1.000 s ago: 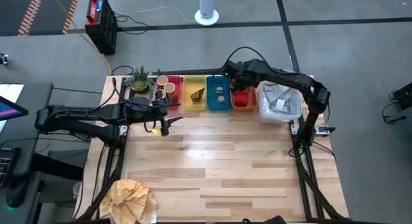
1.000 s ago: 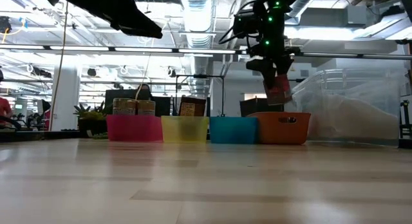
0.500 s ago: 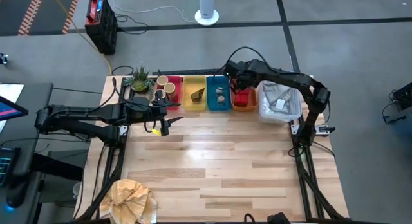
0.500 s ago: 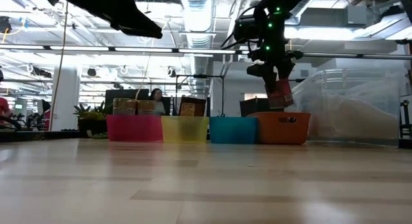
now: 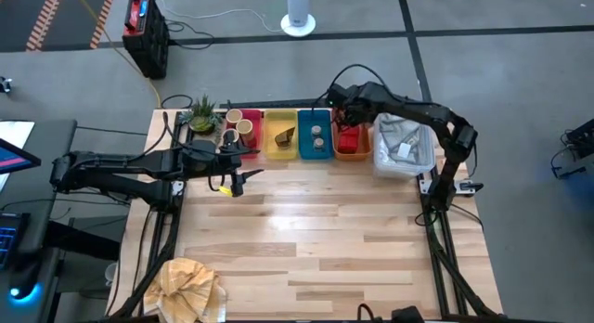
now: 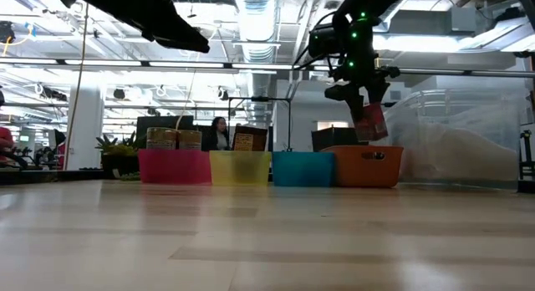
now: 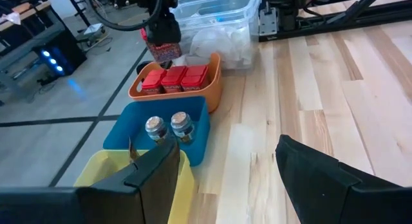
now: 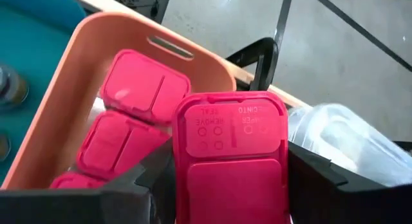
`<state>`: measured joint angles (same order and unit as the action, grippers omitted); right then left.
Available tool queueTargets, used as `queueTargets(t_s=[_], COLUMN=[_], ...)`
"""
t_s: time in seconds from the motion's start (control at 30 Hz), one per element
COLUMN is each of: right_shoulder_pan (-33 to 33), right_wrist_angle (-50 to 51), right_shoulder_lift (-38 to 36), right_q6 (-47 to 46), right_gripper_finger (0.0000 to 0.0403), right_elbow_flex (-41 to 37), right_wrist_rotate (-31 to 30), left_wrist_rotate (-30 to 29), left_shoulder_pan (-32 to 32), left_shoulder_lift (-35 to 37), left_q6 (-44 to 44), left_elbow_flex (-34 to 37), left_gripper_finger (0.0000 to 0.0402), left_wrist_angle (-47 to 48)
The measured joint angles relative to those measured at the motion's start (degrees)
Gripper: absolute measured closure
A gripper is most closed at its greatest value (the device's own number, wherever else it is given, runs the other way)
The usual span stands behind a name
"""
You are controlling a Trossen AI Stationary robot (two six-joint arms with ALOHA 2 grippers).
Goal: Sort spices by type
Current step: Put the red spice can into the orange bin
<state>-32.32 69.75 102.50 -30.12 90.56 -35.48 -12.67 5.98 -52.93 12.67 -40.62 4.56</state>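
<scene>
My right gripper [image 8: 228, 185] hangs over the orange bin [image 5: 351, 144] and is shut on a red boxy pack [image 6: 370, 122]. Three red packs [image 7: 174, 79] lie in that bin. The blue bin [image 5: 316, 137] holds two small round tins [image 7: 168, 127]. A dark brown wedge [image 5: 285, 135] sits in the yellow bin, and tan cylinders [image 5: 239, 122] stand in the pink bin. My left gripper [image 7: 225, 179] is open and waits above the table in front of the pink bin [image 5: 243, 145]. My right gripper pinches the red pack between its two fingers, one finger [image 8: 145, 179] on each long side [image 8: 183, 185] of the pack. The fingers come from above, slanting down. The lid end [image 8: 232, 118] faces up toward the gripper. The pack is lifted clear above the orange bin and tilted.
The four coloured bins stand in a row along the far edge, with a clear plastic tub [image 5: 404, 147] to their right and a potted plant [image 5: 201, 114] to their left. A crumpled yellow-and-white cloth lies at the near left corner. Bare wood spans the table's middle.
My right gripper, still shut on the red pack, has moved a little toward the table's right and slightly down over the orange bin. The pack hangs more tilted than before.
</scene>
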Motion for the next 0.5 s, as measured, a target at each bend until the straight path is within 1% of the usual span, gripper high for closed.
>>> queueTargets(t_s=[0.13, 0.3, 0.4, 0.5], right_shoulder_pan=[-0.9, -0.3, 0.7, 0.7], right_wrist_angle=[-0.3, 1.9, 3.0, 2.7], right_shoulder_lift=[0.0, 1.1, 3.2, 5.9], right_q6=[-0.4, -4.4, -5.7, -4.1], right_gripper_finger=[0.0164, 0.0164, 0.0164, 0.0164], right_elbow_flex=[0.0, 0.1, 0.1, 0.1], right_wrist_rotate=[1.3, 1.6, 1.7, 1.3], left_wrist_rotate=[0.0, 0.0, 0.0, 0.0], left_shoulder_pan=[0.0, 0.0, 0.0, 0.0], left_shoulder_lift=[0.0, 0.0, 0.0, 0.0], left_q6=[0.0, -0.2, -0.4, -0.5], left_elbow_flex=[0.0, 0.0, 0.0, 0.0], left_gripper_finger=[0.0157, 0.0157, 0.0157, 0.0157], left_wrist_angle=[0.0, 0.0, 0.1, 0.5])
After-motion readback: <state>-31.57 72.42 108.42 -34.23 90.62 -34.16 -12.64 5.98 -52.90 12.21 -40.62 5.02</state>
